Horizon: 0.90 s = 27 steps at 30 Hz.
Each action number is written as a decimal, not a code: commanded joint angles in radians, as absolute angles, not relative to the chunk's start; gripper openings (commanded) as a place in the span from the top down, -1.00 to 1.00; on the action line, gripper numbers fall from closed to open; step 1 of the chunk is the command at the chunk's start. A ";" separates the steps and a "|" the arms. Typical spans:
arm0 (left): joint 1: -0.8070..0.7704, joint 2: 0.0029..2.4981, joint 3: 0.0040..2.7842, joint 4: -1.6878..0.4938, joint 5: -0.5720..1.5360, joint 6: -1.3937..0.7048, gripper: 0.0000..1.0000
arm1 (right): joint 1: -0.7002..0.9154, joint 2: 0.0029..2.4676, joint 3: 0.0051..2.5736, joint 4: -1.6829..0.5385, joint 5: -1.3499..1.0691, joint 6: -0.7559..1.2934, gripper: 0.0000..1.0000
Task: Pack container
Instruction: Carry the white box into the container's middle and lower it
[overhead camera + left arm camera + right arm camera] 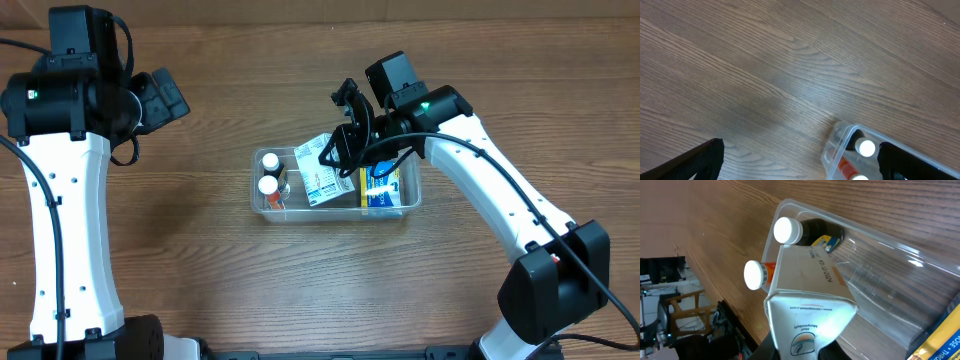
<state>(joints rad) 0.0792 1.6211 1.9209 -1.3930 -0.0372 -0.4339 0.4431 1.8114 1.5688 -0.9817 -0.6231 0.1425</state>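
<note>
The container (262,207) is a clear plastic tub at the table's middle; it also shows in the right wrist view (880,265) and the left wrist view (836,145). Two white-capped bottles (270,172) lie at its left end, and a blue and yellow box (381,187) lies at its right end. My right gripper (340,150) is shut on a white box (807,292), holding it tilted over the tub's middle. My left gripper (800,172) is open and empty, above the table to the left of the tub.
The wooden table (200,270) spreads around the tub. The left arm (70,200) stands at the far left. The right arm (500,200) reaches in from the lower right.
</note>
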 commanded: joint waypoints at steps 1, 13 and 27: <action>0.078 1.609 1.939 -1.394 -0.033 -0.410 -1.00 | 0.444 1.803 1.570 -0.989 -0.592 0.162 0.78; 0.078 1.609 1.939 -1.396 -0.033 -0.410 -1.00 | 0.444 1.803 1.570 -1.011 -0.577 0.161 -0.59; 0.078 1.609 1.939 -1.395 -0.033 -0.410 -1.00 | 0.444 1.803 1.570 -1.019 -0.577 0.157 0.34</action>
